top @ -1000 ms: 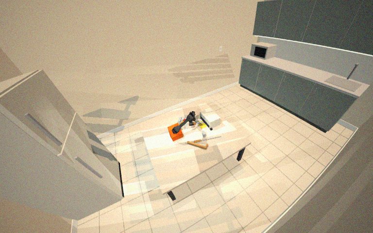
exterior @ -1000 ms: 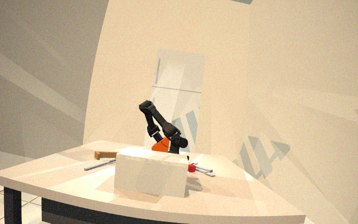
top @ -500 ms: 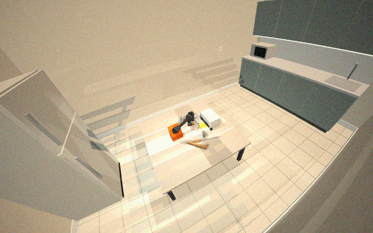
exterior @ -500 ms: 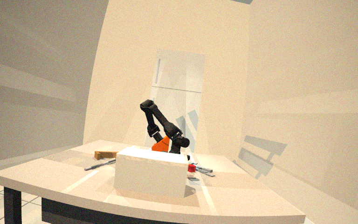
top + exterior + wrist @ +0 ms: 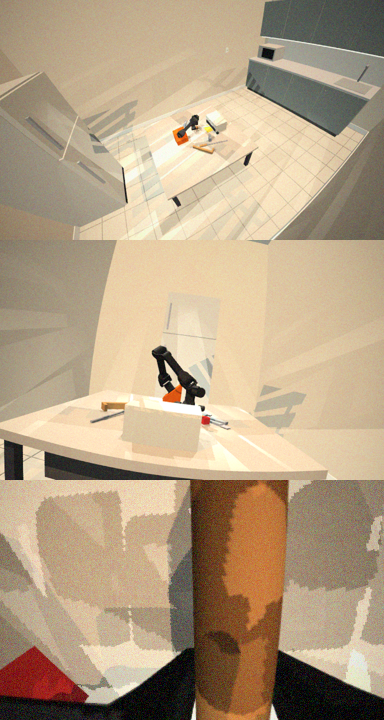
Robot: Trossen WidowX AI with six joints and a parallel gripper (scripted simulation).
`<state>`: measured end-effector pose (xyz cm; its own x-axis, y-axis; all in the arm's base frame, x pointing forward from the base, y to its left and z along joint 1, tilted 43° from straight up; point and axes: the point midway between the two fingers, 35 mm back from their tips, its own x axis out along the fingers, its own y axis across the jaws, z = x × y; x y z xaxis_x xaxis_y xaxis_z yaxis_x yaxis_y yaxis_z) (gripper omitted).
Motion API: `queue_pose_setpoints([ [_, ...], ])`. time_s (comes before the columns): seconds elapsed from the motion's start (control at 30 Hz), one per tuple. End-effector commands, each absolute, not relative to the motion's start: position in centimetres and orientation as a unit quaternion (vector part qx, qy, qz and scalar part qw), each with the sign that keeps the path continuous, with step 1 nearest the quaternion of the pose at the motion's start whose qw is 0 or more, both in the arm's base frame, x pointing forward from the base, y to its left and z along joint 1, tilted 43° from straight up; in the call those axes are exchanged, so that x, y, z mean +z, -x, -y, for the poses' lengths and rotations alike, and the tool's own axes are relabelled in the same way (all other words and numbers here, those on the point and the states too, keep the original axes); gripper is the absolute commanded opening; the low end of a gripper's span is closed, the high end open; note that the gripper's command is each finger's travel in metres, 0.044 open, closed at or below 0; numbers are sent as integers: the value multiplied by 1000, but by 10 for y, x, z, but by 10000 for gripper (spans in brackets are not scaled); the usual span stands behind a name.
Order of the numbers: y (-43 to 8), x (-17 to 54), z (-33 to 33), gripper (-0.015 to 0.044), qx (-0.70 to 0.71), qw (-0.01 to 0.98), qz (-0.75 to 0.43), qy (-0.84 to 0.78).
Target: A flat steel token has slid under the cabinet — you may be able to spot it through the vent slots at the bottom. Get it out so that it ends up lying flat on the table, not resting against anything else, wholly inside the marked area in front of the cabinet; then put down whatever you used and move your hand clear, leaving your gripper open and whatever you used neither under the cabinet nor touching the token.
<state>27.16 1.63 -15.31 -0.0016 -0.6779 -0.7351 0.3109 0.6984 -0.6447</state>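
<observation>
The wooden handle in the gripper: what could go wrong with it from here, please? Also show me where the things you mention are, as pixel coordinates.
The handle (image 5: 240, 580) is between the fingers of the gripper (image 5: 197, 128) (image 5: 229, 657); swinging it low might knock the red block (image 5: 205, 420) (image 5: 42, 677) nearby. The cabinet (image 5: 216, 121) (image 5: 162, 425) also stands close to the arm (image 5: 188, 124) (image 5: 175, 364), so a careless turn could bump it.

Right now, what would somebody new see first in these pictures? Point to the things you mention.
Probably the bright orange block (image 5: 172, 395) by the black arm's base. Next, maybe the yellow patch (image 5: 208, 129) in front of the white cabinet (image 5: 216, 120) (image 5: 161, 426). Up close, an orange-brown handle (image 5: 240, 580) stands between the gripper's (image 5: 236, 680) black fingers.
</observation>
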Motion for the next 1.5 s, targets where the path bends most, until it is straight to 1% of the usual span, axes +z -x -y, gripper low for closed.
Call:
queue_pose_setpoints([
  [0.0,-261,-156,-18,0,-359,689,-612,152],
  [0.47,-237,-163,-26,0,-359,688,-612,152],
  [0.9,-238,-162,-31,0,-358,689,-612,152],
  [1.13,-239,-162,-28,184,-358,689,-611,153],
  [1.17,-239,-162,-28,200,-358,689,-611,153],
  [1.33,-239,-162,-28,200,-358,689,-611,153],
  [1.43,-239,-162,-28,270,-358,688,-612,152],
  [1.47,-239,-162,-28,270,-358,688,-612,152],
])
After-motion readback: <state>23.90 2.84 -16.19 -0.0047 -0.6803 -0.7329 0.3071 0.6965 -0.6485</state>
